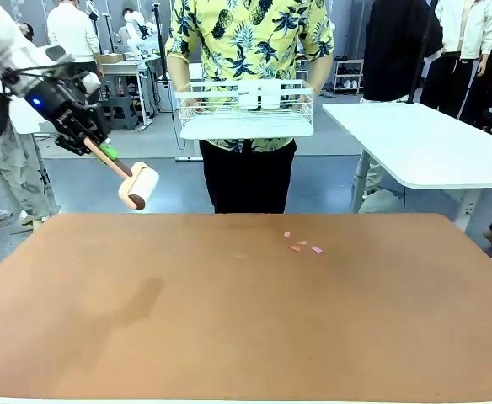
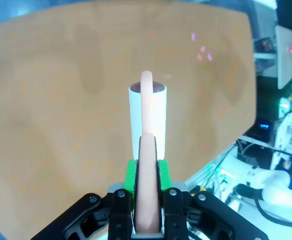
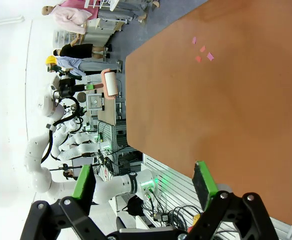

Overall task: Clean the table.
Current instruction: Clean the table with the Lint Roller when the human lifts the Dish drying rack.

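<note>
1. Now taking in the table (image 1: pixel 229 337) first: stretching terracotta across the whole foreground of the front view, lying beneath both arms, carrying nothing but a few scraps toward its far edge, right of the middle
2. Passing over the white table (image 1: pixel 431 143), standing behind on the right, well apart and playing no part
3. Noting the person (image 1: pixel 246 34) standing at the far side, holding a wire basket (image 1: pixel 204 97) in both hands at waist height, just beyond the far edge; risking a knock against that basket by sweeping on past the edge
4. Finding the left gripper (image 1: pixel 103 150) raised above the far left corner, clamping its green pads tight on the handle of the lint roller (image 1: pixel 138 185)
5. Finding the right gripper (image 3: pixel 144 181) hanging near an edge of the table, fingers spread wide, holding nothing; risking a crossing of arms if reaching in while the left is working
6. Seeing the lint roller tilting downward in the air, touching nothing, well apart from the scraps; probably carrying it toward them, with the cleaning itself not yet begun
7. Ending on the pink scraps (image 1: pixel 303 246), lying loose and close together, tiny against the broad top; worrying about three things here:
   - landing the roller too steeply, levering the slim handle round between the pads
   - pressing too lightly or rolling too fast, flicking the scraps off the far edge instead of picking them up
   - tracking slightly to one side, leaving a scrap behind
</note>
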Available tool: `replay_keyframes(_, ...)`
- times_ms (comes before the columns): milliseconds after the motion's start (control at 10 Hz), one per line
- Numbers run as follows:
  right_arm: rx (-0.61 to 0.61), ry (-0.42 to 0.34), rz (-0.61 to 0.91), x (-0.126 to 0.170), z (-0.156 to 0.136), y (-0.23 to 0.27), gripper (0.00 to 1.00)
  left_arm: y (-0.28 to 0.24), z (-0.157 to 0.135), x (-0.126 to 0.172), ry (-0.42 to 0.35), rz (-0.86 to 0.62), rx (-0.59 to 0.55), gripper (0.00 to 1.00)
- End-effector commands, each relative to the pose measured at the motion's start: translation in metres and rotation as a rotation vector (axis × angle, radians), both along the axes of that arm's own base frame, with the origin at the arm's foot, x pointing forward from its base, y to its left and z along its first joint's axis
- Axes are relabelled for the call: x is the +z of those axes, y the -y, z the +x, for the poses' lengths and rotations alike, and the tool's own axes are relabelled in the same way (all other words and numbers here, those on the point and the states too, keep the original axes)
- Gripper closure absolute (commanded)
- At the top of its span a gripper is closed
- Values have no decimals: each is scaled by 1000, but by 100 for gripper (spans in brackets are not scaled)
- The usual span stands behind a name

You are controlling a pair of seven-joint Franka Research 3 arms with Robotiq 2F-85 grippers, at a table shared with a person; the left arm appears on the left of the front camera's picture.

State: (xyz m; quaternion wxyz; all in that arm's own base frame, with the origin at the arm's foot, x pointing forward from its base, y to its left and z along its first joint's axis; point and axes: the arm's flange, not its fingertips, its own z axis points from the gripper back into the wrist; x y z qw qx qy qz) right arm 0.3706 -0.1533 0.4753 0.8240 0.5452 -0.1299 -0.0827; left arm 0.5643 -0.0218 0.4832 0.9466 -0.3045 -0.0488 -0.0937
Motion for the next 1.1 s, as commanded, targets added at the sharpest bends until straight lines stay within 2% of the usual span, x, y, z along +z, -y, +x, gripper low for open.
replay_keyframes(0,9,11,5,3,-2,1,0,15,41,-17,7,-53,-39,79)
replay_keyframes(400,9,11,5,3,-2,1,0,69,73,-83,-4,-157,-6,79)
replay_keyframes(600,9,11,5,3,-2,1,0,96,75,-103,-4,-233,19,79)
replay_keyframes(700,9,11,5,3,-2,1,0,107,77,-115,27,-228,57,79)
replay_keyframes(1000,9,11,5,3,-2,1,0,131,92,-148,-38,-269,80,79)
